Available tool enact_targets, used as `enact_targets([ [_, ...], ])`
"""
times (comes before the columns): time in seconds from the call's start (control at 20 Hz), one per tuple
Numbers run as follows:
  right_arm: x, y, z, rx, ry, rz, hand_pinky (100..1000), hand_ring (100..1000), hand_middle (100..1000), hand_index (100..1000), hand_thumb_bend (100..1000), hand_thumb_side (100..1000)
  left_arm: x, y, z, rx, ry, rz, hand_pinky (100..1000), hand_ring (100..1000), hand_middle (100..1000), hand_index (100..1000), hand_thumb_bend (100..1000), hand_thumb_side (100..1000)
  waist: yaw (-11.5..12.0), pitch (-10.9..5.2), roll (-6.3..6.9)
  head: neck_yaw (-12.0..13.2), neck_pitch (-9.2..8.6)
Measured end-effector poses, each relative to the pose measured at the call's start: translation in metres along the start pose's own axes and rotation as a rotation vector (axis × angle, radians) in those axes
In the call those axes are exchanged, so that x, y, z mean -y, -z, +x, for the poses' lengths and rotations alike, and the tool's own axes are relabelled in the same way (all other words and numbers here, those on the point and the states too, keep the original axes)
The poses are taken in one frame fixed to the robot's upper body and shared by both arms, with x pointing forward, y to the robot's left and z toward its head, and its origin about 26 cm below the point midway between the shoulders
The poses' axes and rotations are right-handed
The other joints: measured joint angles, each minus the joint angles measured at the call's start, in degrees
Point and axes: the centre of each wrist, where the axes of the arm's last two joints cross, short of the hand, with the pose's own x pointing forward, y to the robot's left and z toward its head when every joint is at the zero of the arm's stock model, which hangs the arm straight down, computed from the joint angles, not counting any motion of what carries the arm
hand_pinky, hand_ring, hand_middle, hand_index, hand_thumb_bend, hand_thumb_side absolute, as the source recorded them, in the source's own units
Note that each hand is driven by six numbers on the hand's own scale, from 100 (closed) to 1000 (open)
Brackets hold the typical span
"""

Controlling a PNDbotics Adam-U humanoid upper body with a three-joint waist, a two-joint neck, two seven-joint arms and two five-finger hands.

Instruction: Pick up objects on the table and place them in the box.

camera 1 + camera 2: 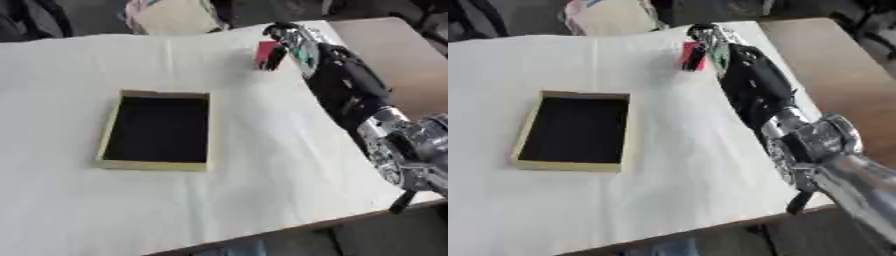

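Note:
A small red object (265, 53) is at the far right of the white cloth. My right hand (296, 41) reaches it from the right, and a dark finger (703, 57) is curled against the object's right side, pinching it. Whether the object rests on the cloth or is raised I cannot tell. The open box (110, 131), tan-rimmed with a black inside, lies left of centre and holds nothing that I can see. My right forearm (350, 90) runs from the lower right corner up to the hand. My left hand shows in neither view.
A white cloth (254, 165) covers most of the table. Bare brown tabletop (394, 55) shows at the far right. The table's front edge (289, 231) runs along the bottom. A beige thing (175, 16) stands beyond the far edge.

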Motion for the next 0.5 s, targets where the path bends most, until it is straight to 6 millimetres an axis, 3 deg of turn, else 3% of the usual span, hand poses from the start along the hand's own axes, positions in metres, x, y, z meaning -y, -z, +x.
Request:
enact_targets([
  [0.5,-0.006,0.0013,0.0008,-0.004,0.003,0.019,852,926,895,991,100,100,0.0009,0.0015,0.0005,0.005,-0.003,-0.001,816,583,609,810,235,460,0.55,0.28,0.02,-0.21,-0.06],
])
